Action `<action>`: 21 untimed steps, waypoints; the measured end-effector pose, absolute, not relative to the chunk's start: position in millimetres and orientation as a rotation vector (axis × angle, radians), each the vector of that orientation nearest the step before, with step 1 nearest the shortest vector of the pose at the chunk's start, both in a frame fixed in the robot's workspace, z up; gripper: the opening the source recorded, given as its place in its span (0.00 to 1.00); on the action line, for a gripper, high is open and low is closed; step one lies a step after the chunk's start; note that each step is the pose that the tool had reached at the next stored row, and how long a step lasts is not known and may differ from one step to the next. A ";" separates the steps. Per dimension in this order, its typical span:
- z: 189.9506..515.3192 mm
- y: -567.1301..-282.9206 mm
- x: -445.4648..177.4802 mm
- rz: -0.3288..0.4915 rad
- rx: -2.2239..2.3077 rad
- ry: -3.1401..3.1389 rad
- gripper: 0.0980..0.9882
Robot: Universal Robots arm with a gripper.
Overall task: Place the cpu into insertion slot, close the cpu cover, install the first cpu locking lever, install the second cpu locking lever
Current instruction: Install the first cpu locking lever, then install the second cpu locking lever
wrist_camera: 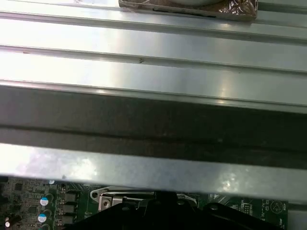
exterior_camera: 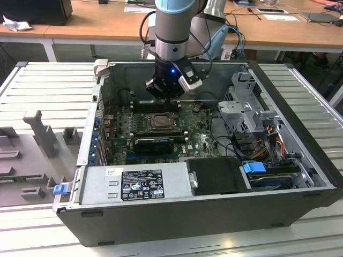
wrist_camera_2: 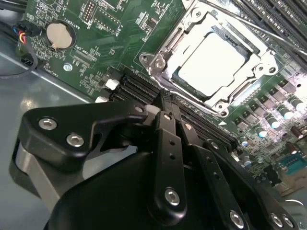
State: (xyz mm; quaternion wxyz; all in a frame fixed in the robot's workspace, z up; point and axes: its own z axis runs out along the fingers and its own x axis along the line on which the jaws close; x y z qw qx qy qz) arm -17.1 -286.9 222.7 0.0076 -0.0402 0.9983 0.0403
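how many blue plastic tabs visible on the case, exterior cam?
2. One blue tab sits at the case's front corner on the exterior view's left; the other blue tab sits on the drive bay toward the exterior view's right. More may be hidden under the arm.

The cpu (wrist_camera_2: 214, 61), pale silver square, sits flat in the insertion slot (wrist_camera_2: 178, 75) with the cpu cover (wrist_camera_2: 261, 57) framing it, beside the memory slots (wrist_camera_2: 144, 88).

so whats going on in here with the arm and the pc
A robot arm is working inside an open computer case, its gripper hanging just above the motherboard beside the insertion slot. The cpu already sits in the slot, and the cpu cover lies closed around it as a metal frame. In the second wrist view the fingers are together, holding nothing.
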 end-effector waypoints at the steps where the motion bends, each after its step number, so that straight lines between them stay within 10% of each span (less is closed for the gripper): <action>1: 222.7 -287.4 -17.1 0.126 -0.126 3.121 0.01; 21: 228.4 -297.3 -16.9 0.126 -0.126 3.121 0.01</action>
